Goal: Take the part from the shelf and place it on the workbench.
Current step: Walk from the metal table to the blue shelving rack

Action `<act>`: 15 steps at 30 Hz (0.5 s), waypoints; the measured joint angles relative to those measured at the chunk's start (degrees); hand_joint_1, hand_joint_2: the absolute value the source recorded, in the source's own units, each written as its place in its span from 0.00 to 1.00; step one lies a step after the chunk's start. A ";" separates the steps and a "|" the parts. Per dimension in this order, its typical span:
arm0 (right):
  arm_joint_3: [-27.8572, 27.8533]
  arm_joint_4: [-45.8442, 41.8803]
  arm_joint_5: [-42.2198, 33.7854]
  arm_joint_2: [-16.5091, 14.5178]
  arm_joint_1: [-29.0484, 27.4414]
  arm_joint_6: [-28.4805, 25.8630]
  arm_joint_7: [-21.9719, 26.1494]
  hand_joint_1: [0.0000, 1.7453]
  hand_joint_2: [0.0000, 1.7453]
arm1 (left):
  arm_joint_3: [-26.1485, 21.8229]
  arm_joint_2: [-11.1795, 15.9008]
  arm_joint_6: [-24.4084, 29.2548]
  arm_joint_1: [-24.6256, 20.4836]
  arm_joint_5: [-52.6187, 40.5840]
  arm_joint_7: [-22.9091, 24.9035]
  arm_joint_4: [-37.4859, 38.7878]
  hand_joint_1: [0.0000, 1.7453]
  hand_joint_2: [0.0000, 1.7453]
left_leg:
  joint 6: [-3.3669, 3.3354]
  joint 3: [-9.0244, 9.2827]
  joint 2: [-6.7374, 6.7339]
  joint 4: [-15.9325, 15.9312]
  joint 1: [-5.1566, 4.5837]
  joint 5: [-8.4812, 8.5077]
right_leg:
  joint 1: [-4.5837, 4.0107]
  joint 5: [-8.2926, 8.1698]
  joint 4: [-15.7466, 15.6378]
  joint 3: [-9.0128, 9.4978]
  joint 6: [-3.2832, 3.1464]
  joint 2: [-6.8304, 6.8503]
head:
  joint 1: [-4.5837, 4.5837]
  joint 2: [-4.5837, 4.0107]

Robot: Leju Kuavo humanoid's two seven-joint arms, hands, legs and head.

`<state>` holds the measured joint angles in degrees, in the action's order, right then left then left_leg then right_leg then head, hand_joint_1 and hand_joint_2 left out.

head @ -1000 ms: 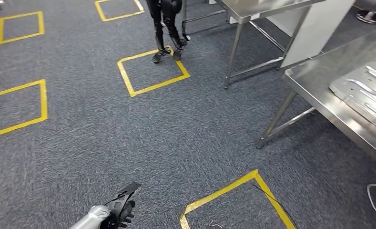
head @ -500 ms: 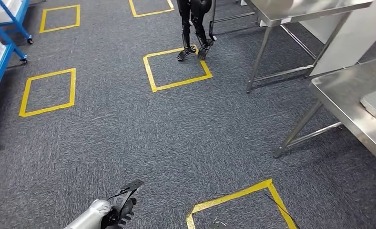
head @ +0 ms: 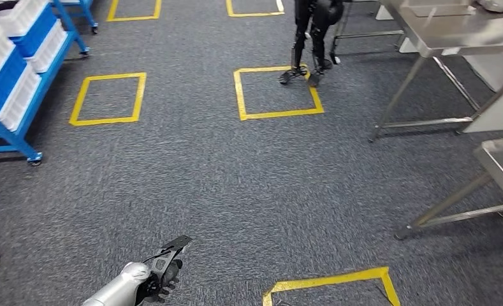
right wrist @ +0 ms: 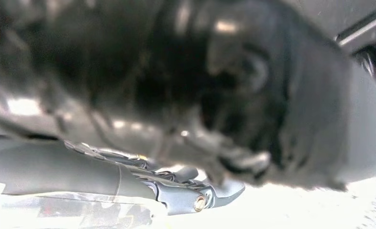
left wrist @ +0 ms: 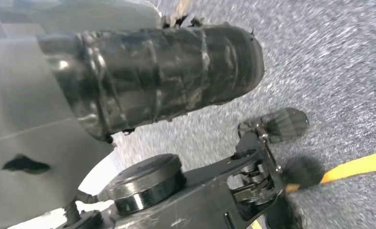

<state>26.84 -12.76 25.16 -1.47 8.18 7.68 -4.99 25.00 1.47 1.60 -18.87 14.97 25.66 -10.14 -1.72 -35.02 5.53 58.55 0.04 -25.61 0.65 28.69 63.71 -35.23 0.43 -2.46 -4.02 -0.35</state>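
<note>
Head view: the left hand (head: 161, 273) hangs low over grey carpet, dark fingers open, grasp unclear. The blue shelf (head: 19, 95) stands at far left, with steel workbenches (head: 449, 32) at right.

Left wrist view: taped thumb (left wrist: 167, 81) above carpet.

Right wrist view: the right hand (right wrist: 190, 95) is a dark blur, its state unreadable.

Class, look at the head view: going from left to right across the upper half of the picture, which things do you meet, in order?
Blue shelf with white bins → yellow floor square → second yellow floor square → another robot's legs → steel workbench.
</note>
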 joint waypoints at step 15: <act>7.47 -0.66 3.03 -0.92 0.48 -0.02 -1.26 0.00 0.00 | 0.00 2.54 1.93 3.61 7.58 -3.25 0.00 0.00 0.00 | 4.52 -3.39 -6.82 4.40 1.61 0.24 | 0.86 -0.02 -6.00 4.79 -0.45 6.36 | -0.44 -0.01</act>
<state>34.31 -13.41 28.19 -2.39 8.67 7.66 -6.25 25.00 4.01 3.53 -15.26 22.56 22.42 -10.14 2.80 -38.41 -1.29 62.95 1.66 -25.37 1.51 28.66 57.71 -30.44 -0.02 3.90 -4.45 -0.35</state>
